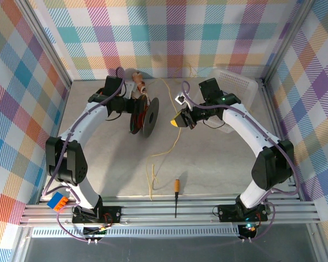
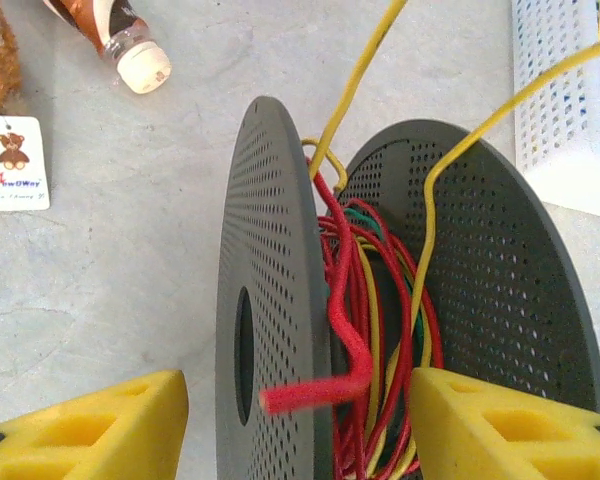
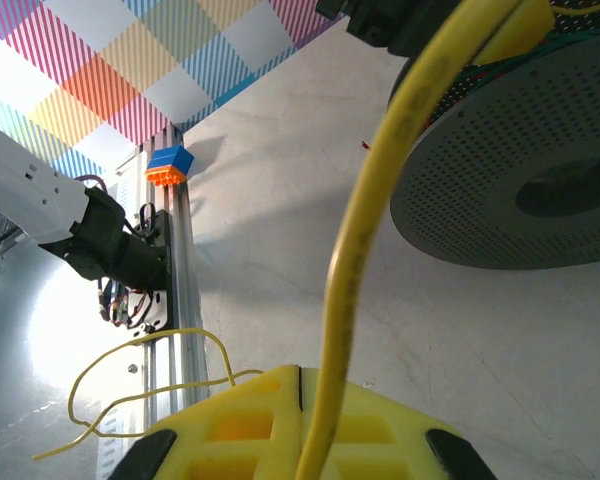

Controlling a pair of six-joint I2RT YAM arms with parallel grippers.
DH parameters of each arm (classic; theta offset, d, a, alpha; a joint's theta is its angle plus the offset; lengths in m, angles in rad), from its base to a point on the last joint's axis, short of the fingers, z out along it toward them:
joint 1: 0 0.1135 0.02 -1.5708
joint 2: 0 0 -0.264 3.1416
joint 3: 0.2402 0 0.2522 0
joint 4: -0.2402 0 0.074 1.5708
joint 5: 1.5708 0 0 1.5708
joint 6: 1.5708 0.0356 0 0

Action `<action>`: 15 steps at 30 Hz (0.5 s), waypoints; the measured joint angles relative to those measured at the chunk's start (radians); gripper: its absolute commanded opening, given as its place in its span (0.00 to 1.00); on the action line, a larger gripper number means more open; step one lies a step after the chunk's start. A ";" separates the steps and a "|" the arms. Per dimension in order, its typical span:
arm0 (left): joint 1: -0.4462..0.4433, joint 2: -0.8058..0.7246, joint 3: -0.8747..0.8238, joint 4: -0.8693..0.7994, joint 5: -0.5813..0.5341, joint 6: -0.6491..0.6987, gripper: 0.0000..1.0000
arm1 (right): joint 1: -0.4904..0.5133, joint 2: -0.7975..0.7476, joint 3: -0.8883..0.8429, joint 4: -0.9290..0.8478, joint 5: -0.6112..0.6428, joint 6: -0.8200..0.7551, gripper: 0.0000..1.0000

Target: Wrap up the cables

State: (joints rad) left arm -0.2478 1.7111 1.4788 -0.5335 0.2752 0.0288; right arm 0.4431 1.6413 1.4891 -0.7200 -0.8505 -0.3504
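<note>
A grey perforated spool [image 1: 150,115] stands on edge at mid-table, with red, green and yellow wire wound on its core. My left gripper [image 1: 134,109] is at the spool. In the left wrist view its yellow fingers [image 2: 90,430] stand apart, open, astride the left flange [image 2: 270,250] without touching it. A stiff red wire end [image 2: 310,395] sticks out between them. My right gripper [image 1: 179,121] is shut on a yellow cable [image 3: 355,250] that rises from its closed pads [image 3: 240,430] to the spool [image 3: 510,190]. The cable's loose tail [image 1: 151,183] trails toward the near edge.
A white perforated basket [image 1: 235,87] stands at the back right. A small bottle [image 2: 130,45] and a tagged plush toy lie behind the spool. A screwdriver [image 1: 176,196] lies by the front rail, and a blue and orange block [image 1: 57,201] sits at the left arm's base.
</note>
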 measured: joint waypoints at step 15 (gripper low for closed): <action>-0.001 0.050 0.056 -0.023 -0.008 0.021 0.46 | 0.000 0.010 0.000 0.001 -0.008 0.003 0.00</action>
State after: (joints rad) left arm -0.2485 1.7611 1.5345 -0.5560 0.2672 0.0498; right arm 0.4431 1.6512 1.4891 -0.7193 -0.8585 -0.3473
